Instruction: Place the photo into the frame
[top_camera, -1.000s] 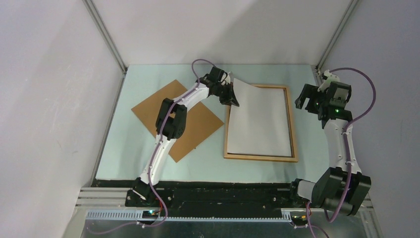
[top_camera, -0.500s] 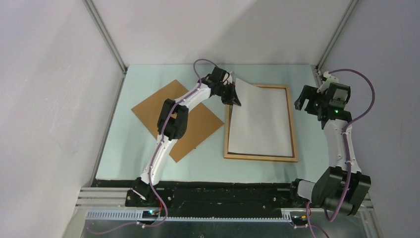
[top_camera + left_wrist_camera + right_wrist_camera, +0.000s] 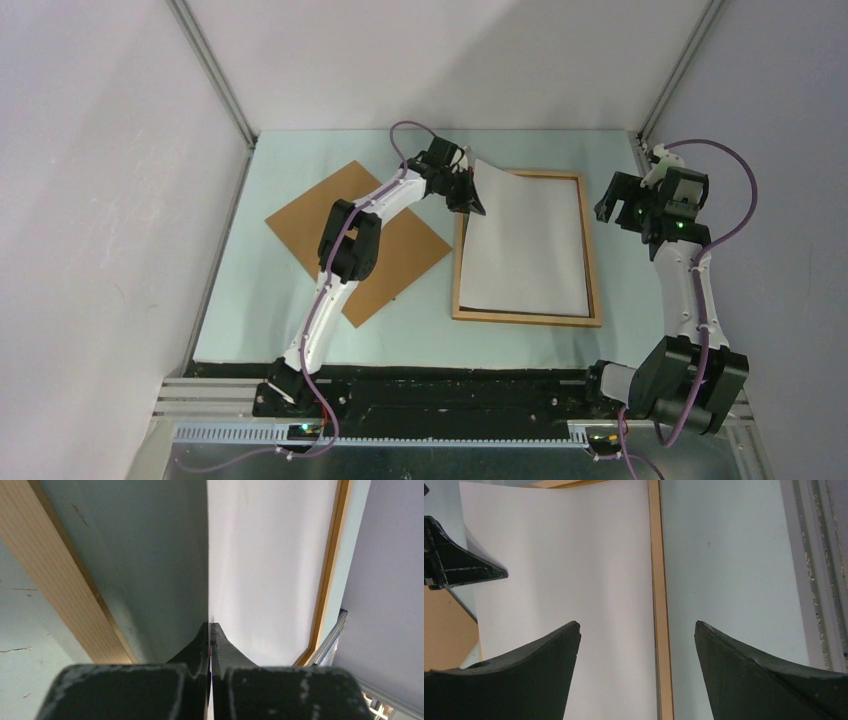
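Here, photo [image 3: 525, 245] long axis near-to-far, white back up

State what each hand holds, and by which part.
Left hand pinches the photo by its left edge near the far corner; right hand is open, holding nothing.

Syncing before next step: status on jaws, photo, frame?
Left gripper: jaws shut on white-backed paper photo, far-left corner raised. Right gripper: jaws open, empty, just right of thin light-wood frame. Flat brown board left, clear.

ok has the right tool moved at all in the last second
No. In the top view the right tool stays open at the same spot, just right of the frame and its right rail.
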Controlling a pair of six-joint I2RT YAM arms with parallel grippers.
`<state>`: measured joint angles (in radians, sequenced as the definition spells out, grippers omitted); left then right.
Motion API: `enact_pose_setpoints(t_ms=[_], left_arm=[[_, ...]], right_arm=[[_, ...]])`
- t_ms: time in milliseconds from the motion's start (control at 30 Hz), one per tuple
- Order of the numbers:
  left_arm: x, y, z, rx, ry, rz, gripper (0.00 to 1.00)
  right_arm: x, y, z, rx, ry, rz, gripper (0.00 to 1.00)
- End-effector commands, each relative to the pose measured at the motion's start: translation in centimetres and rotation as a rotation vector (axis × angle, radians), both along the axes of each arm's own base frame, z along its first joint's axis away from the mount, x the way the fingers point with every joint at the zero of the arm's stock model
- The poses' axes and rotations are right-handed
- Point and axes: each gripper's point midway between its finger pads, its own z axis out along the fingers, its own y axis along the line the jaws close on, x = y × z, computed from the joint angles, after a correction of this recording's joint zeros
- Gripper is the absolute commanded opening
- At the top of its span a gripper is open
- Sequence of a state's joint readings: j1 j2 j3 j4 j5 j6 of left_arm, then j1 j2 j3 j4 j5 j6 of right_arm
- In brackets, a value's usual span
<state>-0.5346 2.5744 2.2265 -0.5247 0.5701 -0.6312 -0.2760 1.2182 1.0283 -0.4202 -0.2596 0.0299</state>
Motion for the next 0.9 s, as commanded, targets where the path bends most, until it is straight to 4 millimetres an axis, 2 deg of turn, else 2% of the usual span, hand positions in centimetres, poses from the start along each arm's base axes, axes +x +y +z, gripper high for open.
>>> enact_pose_setpoints(t_ms=[0, 867], left_arm=[[0.68, -0.33, 1.89, -0.013, -0.045, 0.031, 0.0], [0.54, -0.08, 1.12, 0.006, -0.028, 0.061, 0.02]], right_arm=[[0.46, -0.13, 0.77, -0.002, -0.041, 0.005, 0.88], [0.39, -0.13, 0.66, 0.007, -0.038, 0.011, 0.88]])
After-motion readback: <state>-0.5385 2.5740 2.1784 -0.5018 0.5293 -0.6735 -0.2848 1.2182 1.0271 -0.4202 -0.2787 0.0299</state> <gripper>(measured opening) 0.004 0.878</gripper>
